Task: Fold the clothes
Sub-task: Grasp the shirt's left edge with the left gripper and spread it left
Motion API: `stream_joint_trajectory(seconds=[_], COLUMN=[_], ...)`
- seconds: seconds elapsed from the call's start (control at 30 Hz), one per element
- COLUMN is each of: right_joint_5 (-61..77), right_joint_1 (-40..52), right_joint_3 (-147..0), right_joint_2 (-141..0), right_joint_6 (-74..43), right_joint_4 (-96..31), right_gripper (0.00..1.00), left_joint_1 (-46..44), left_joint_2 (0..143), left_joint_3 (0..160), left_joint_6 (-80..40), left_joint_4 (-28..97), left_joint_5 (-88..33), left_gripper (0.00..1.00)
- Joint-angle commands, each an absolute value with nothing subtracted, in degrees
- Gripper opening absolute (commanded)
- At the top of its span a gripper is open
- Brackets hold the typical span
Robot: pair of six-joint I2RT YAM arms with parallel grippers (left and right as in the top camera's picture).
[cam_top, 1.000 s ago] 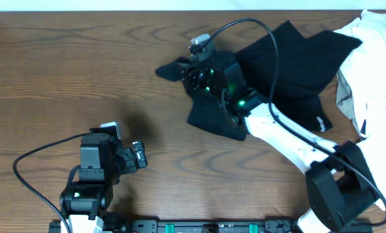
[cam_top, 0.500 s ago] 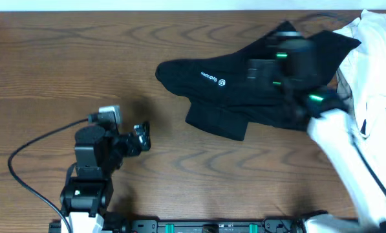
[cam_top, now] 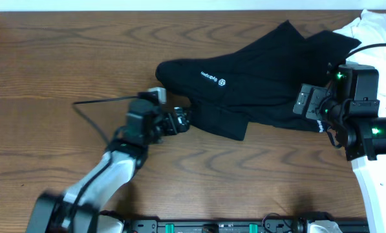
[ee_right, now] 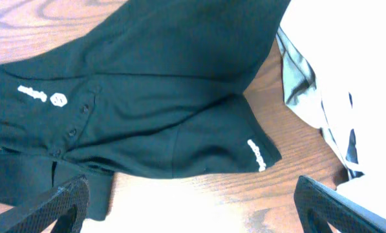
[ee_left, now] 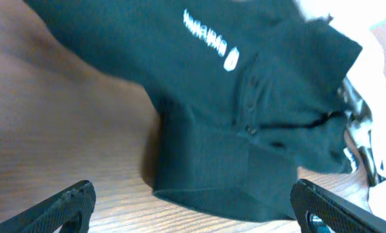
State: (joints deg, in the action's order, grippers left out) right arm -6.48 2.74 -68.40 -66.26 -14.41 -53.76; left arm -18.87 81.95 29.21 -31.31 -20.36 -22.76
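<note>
The clothes, a black T-shirt [cam_top: 257, 71] with a small white logo [cam_top: 223, 82], lie crumpled across the table's upper right. My left gripper [cam_top: 183, 120] is open and empty just left of the shirt's lower-left folded edge [ee_left: 218, 175], its fingertips [ee_left: 73, 202] wide apart above the wood. Over the shirt's lower-right sleeve, my right gripper [cam_top: 304, 103] is open with nothing between its fingers [ee_right: 53, 207]. White lettering [ee_right: 257, 154] marks that sleeve hem. In the right wrist view the shirt [ee_right: 147, 84] fills the upper frame.
White garments [cam_top: 374, 45] with small print lie bunched at the right table edge, touching the black shirt; the same white garments [ee_right: 354, 84] show in the right wrist view. Bare wooden table [cam_top: 70, 58] spreads to the left and along the front.
My right gripper let go of the shirt, opened and pulled back to the right. The shirt now lies spread with its logo up. My left arm swung up and right to the shirt's edge.
</note>
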Motion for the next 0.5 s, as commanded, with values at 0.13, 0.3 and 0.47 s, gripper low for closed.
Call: stream_joint_trajectory(seconds=[0.13, 0.3, 0.47], right_joint_5=[-7.09, -7.07, -7.05], right_joint_1=[2.42, 2.42, 2.42], right_joint_3=[-68.66, -68.66, -68.66], right_joint_2=[-66.0, -66.0, -66.0], right_joint_6=[-13.65, -13.65, -13.67], right_joint_4=[-55.44, -55.77, -55.94], right_gripper=[0.99, 0.99, 0.99], left_joint_1=[-22.96, -23.88, -25.1], left_joint_2=[95.04, 98.96, 100.68], left_joint_3=[29.52, 29.52, 29.52], left_joint_6=[-35.22, -35.18, -33.23], left_joint_4=[-30.79, -31.62, -31.94], left_joint_5=[-23.33, -21.56, -18.09], left_gripper=[0.98, 0.98, 0.98])
